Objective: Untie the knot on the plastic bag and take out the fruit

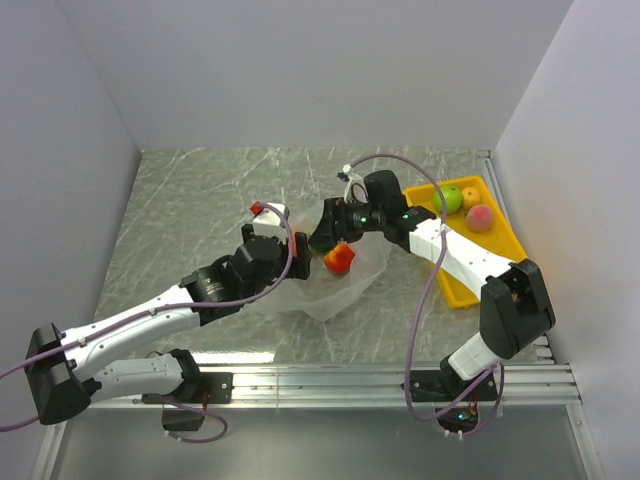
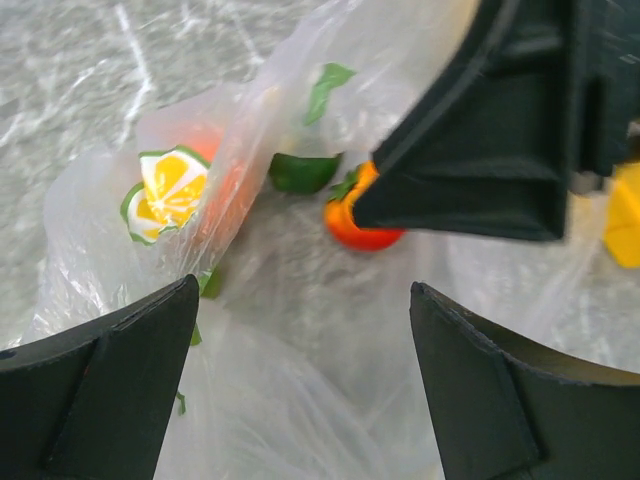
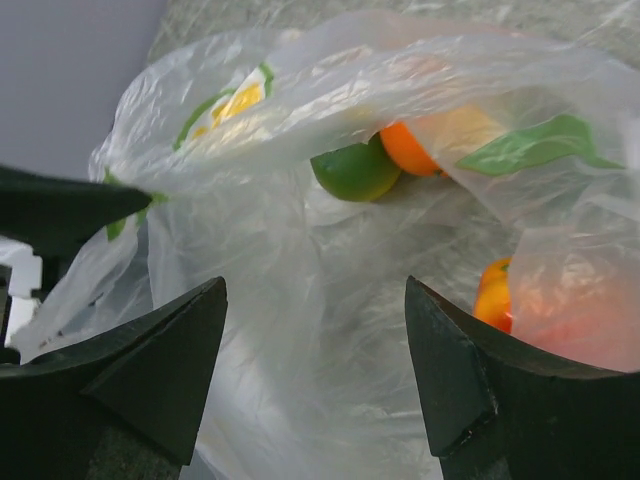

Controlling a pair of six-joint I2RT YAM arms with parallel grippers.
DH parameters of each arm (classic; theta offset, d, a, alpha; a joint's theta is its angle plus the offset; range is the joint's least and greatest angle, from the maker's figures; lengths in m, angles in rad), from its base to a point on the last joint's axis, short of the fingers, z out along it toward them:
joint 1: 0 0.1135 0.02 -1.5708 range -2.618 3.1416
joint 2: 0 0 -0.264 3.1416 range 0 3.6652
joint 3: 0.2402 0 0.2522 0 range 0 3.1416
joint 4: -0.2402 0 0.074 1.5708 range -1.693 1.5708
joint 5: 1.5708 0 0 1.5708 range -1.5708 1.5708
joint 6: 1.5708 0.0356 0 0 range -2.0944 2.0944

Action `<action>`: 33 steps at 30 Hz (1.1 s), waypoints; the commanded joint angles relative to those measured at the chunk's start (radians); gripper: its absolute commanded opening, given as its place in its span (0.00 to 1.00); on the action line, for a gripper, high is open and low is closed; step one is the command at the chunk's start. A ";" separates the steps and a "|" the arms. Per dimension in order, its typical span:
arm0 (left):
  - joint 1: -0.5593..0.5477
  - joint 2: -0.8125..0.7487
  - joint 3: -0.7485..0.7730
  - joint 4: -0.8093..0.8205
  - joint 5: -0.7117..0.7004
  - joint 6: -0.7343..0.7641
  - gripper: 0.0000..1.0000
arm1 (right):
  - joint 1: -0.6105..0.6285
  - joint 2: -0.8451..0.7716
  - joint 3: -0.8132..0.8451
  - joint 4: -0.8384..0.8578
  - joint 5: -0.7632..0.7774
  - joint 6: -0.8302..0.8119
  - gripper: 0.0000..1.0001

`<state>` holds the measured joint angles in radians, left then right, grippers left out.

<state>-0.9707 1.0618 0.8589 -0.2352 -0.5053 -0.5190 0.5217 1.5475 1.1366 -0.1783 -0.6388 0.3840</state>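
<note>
The clear plastic bag point(image 1: 335, 280) lies crumpled mid-table with a printed lemon slice point(image 2: 170, 186) on its film. Inside it show a red-orange fruit point(image 1: 340, 259), also seen in the left wrist view point(image 2: 360, 232), a green fruit point(image 3: 355, 171) and an orange fruit point(image 3: 408, 150). I see no tied knot in any view. My left gripper point(image 2: 300, 300) is open, its jaws wide apart over bag film, holding nothing. My right gripper point(image 3: 315, 290) is open too, over the film, close opposite the left gripper point(image 1: 297, 243). The right gripper point(image 1: 322, 236) is at the bag's upper edge.
A yellow tray point(image 1: 500, 250) at the right holds a green apple point(image 1: 448, 198), an orange point(image 1: 470, 197) and a peach point(image 1: 481, 217). Grey walls close in the marbled table on three sides. A metal rail runs along the near edge.
</note>
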 commanded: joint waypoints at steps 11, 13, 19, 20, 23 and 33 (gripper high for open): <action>0.020 0.052 -0.040 -0.026 -0.072 -0.084 0.87 | 0.149 -0.026 -0.014 -0.079 0.493 -0.152 0.73; 0.020 0.049 -0.041 -0.015 -0.053 -0.087 0.87 | 0.147 0.009 -0.012 -0.070 0.572 -0.125 0.73; 0.020 0.026 -0.052 0.019 -0.026 -0.085 0.87 | 0.164 0.091 0.026 -0.066 0.657 -0.141 0.76; 0.020 0.023 -0.054 0.017 -0.025 -0.087 0.87 | 0.167 0.097 0.028 -0.066 0.601 -0.146 0.76; 0.020 0.021 -0.055 0.013 -0.030 -0.096 0.87 | 0.169 0.089 0.019 -0.044 0.378 -0.162 0.77; 0.021 -0.039 -0.058 0.028 -0.052 -0.087 0.87 | 0.189 -0.024 0.003 -0.073 0.246 -0.169 0.79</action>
<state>-0.9539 1.0512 0.7910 -0.2447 -0.5446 -0.5991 0.6987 1.6096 1.1236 -0.2382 -0.3794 0.2371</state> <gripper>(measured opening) 0.868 0.787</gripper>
